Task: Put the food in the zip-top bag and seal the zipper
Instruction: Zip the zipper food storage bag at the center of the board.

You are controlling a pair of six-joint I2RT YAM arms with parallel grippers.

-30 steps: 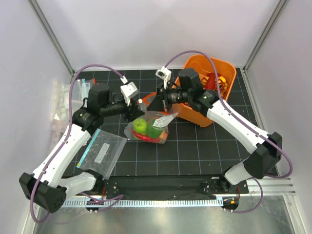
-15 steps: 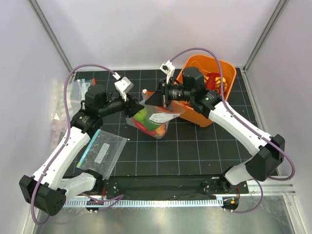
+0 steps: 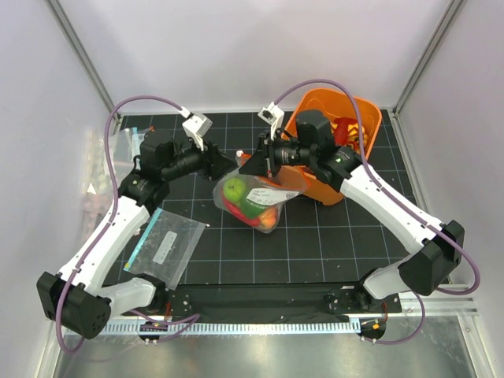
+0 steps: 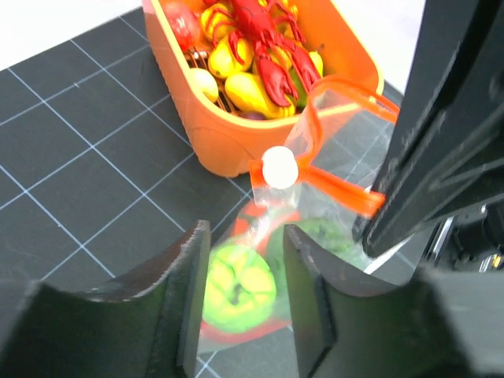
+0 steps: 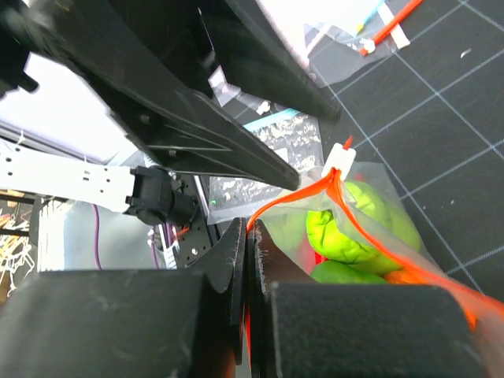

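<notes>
left hand (image 4: 246, 232): your fingers (image 4: 193, 299) stand partly apart, nothing between them; the white slider (image 4: 279, 167) sits just ahead of the tips.
right hand (image 5: 247, 236): pinched tight on the zipper (image 5: 291, 198).
zip-top bag (image 3: 253, 197): hangs from your right hand, just below and ahead of the left one.
food (image 4: 236, 287): green and red pieces inside the bag, with more in the orange bin (image 3: 364, 106) beyond the left hand.

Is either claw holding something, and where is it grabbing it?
The right gripper pinches the zip-top bag by its orange-red zipper strip at the mouth. The left gripper is open, holding nothing.
</notes>
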